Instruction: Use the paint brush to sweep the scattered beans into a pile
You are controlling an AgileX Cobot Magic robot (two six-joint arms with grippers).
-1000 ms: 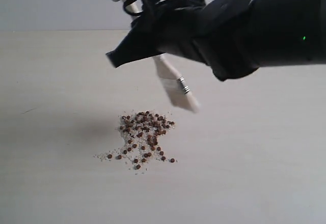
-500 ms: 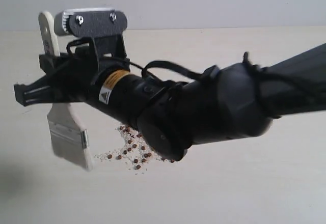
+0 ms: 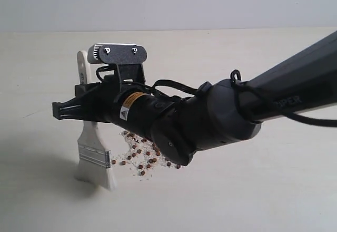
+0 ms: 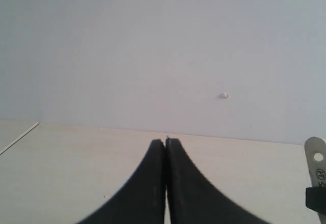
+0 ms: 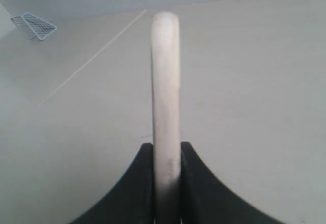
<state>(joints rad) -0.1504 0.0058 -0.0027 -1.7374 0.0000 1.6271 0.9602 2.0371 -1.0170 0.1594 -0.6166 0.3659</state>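
The beans [image 3: 143, 161] lie in a loose pile on the table, with pale crumbs mixed in and the pile's upper part hidden behind my right arm. My right gripper [image 3: 63, 109] is shut on the paint brush's wooden handle [image 5: 165, 81]. It reaches across to the left of the pile. The paint brush [image 3: 95, 153] stands nearly upright, bristles [image 3: 99, 176] down at the table just left of the beans. My left gripper [image 4: 165, 141] is shut and empty, away from the pile, with the brush handle's holed tip [image 4: 316, 159] off to one side of it.
The pale tabletop [image 3: 253, 190] runs back to a plain grey wall [image 3: 210, 2]. A small white wire rack [image 5: 34, 25] sits far off on the table. A thin seam line [image 5: 91, 61] crosses the surface.
My right arm swung the brush from above the pile over to its left and lowered it. Since half a second ago it has moved right toward the beans, bristles lower.
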